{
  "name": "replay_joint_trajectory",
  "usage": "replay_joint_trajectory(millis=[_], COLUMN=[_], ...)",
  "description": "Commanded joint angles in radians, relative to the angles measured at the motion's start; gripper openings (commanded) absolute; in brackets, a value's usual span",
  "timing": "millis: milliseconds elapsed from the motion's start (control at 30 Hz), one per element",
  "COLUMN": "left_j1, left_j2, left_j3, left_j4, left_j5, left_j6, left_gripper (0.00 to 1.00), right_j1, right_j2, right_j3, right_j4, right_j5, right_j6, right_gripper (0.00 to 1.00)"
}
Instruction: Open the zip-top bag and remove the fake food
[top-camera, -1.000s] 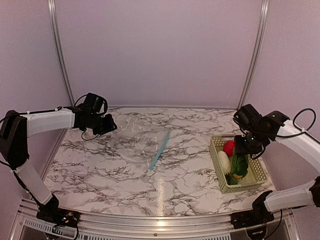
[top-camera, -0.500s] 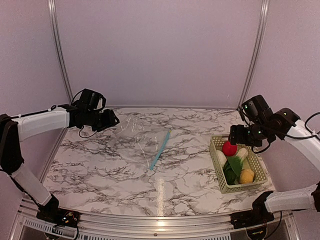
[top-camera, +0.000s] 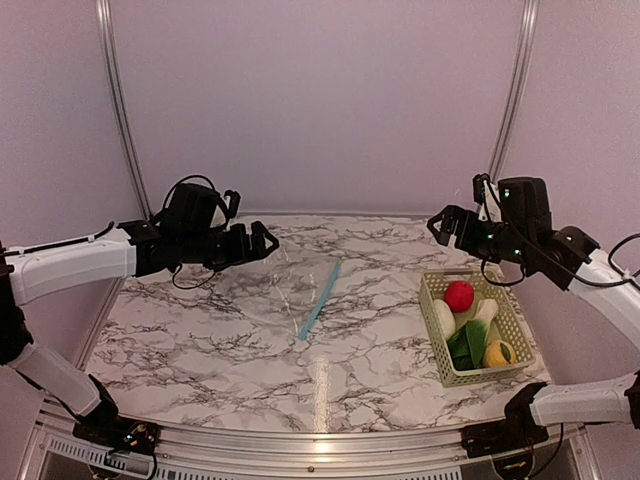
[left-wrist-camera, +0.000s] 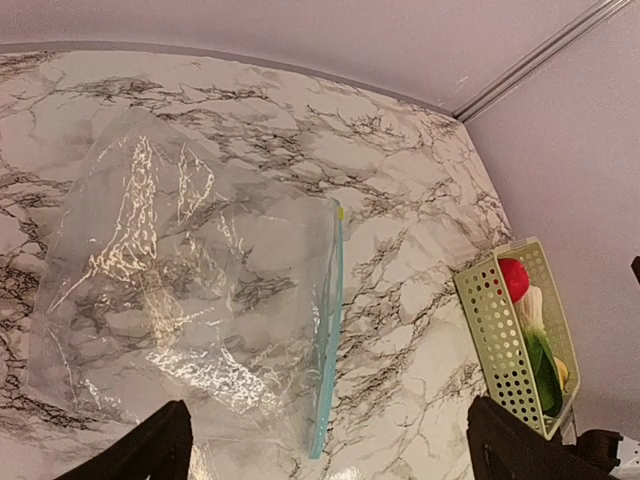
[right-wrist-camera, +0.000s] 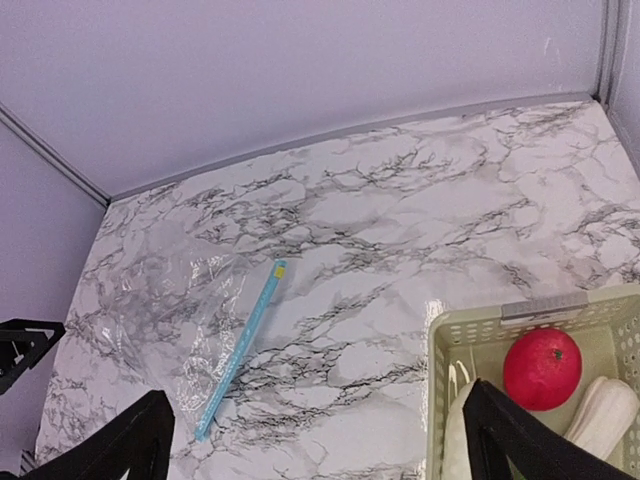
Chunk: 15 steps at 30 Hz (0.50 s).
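**Operator A:** Where do we find the task items?

**Operator B:** We locate the fake food (top-camera: 459, 296) inside the lattice basket (top-camera: 485, 375). The zip-top bag (top-camera: 285, 280) lies flat on the marble table (top-camera: 380, 330), well left of the basket, with its blue zipper strip on the basket side.

**Operator A:** And the grippers?

**Operator B:** We see both spread wide, holding nothing. The right gripper (top-camera: 440, 225) hovers just beyond the basket's far-left corner. The left gripper (top-camera: 266, 243) hovers over the bag's far edge, well apart from the basket.

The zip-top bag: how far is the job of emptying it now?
Done, it seems: the zip-top bag lies flat and looks empty on the table, and the fake food sits in the basket. In hand: nothing; the left pincer and right pincer hang open above the table. Left: nothing visible.
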Motion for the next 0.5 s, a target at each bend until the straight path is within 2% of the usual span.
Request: replay_joint_trajectory(millis=[0,333,467], left_j1=[-0.025,-0.032,-0.032], left_j2=[-0.062,-0.150,-0.174], left_j3=[-0.048,-0.101,-0.106], left_j4=[0.100,0.186,0.187], left_j5=[-0.047,-0.095,-0.115], left_j6=[-0.015,-0.007,0.002], left_gripper=[0.99,0.99,0.99], right_j1=[0.022,0.102,0.123], right_j2=[-0.015,0.030,0.063], right_j3=[-0.039,-0.050,-0.013], right_j4=[0.256,0.428,0.439], right_j5=[-0.052,-0.035,-0.031], right_j6=[0.011,-0.045,-0.057], right_gripper=[0.99,0.99,0.99])
